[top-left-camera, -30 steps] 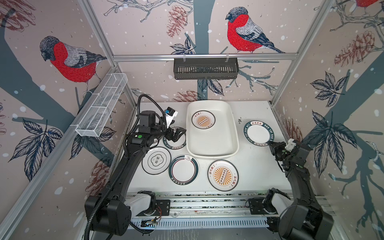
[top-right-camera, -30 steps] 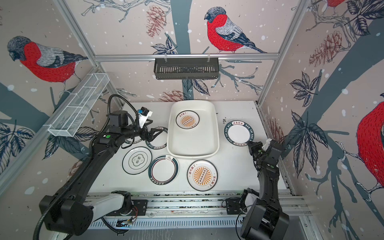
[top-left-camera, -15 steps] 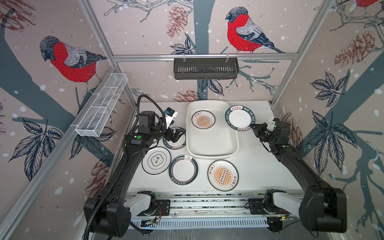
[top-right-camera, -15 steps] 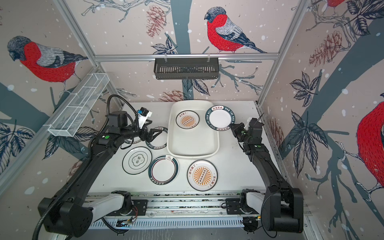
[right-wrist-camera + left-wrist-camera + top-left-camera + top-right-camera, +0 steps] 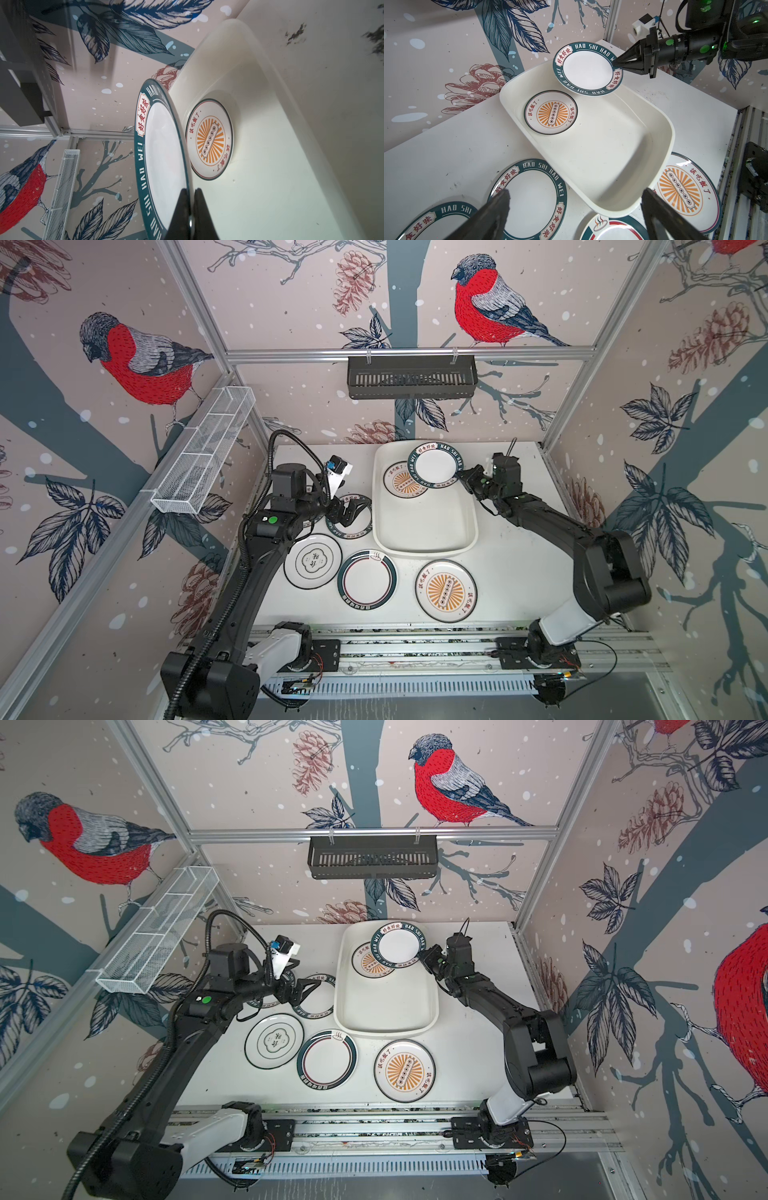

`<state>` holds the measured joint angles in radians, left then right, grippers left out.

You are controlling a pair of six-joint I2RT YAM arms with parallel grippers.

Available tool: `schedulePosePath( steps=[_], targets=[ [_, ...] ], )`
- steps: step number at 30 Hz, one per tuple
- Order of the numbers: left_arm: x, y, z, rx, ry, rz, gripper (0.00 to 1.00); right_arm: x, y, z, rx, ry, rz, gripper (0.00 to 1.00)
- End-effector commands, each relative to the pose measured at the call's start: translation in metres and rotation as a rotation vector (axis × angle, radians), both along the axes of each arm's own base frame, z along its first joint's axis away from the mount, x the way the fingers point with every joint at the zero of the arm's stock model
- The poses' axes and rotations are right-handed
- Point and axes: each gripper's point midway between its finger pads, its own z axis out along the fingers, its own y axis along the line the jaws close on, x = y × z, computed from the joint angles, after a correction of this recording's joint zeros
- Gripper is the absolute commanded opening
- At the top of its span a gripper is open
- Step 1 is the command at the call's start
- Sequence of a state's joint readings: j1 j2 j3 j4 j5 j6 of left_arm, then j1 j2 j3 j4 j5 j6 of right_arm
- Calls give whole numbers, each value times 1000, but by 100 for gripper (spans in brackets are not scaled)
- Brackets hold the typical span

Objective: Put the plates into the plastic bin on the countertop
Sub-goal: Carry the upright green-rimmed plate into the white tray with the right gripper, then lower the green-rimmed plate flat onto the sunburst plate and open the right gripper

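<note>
1. Found right gripper (image 5: 462,481) clamped on the rim of a dark-lettered plate (image 5: 434,464), jaws pinched tight either side of the edge in the right wrist view.
2. Observed that plate raised above the far end of the plastic bin (image 5: 424,526), overlapping a sunburst plate (image 5: 400,487) lying flat inside the bin.
3. Found left gripper (image 5: 349,516) released, jaws spread wide, low over a second lettered plate (image 5: 351,535) on the countertop (image 5: 511,572), just beside the bin's left wall.
4. Counted three more plates flat on the countertop by the bin's near edge: flower-outline plate (image 5: 312,561), green-ringed plate (image 5: 366,579), second sunburst plate (image 5: 446,591).
5. Noted a third lettered plate (image 5: 425,224) in the left wrist view, partly cut off.
</note>
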<state>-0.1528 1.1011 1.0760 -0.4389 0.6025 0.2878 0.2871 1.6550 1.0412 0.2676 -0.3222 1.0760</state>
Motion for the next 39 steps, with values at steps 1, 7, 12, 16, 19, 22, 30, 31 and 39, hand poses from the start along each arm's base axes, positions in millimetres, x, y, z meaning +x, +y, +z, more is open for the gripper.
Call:
schedulePosePath(
  steps=[1, 7, 12, 16, 19, 22, 30, 31, 39],
  targets=[
    [-4, 0, -3, 7, 10, -9, 97, 18, 16, 10, -17, -73, 16, 1],
    [-5, 1, -2, 6, 10, -4, 97, 33, 46, -22, -34, -31, 67, 2],
    [-6, 1, -4, 7, 14, 1, 97, 39, 63, -45, -47, 1, 95, 2],
    [-6, 1, -4, 5, 12, 4, 98, 46, 71, -58, -56, 20, 105, 2],
    [-6, 1, -4, 0, 13, 2, 97, 52, 78, -67, -62, 34, 112, 2],
    [-5, 1, -4, 0, 15, 4, 97, 58, 81, -75, -73, 50, 112, 2],
    [-6, 2, -7, 4, 13, 5, 97, 71, 83, -95, -88, 95, 101, 3],
    [-6, 2, -7, 5, 12, 6, 98, 73, 81, -97, -87, 101, 97, 3],
    [-6, 1, -7, 3, 11, 3, 97, 75, 78, -107, -94, 118, 89, 4]
  ],
)
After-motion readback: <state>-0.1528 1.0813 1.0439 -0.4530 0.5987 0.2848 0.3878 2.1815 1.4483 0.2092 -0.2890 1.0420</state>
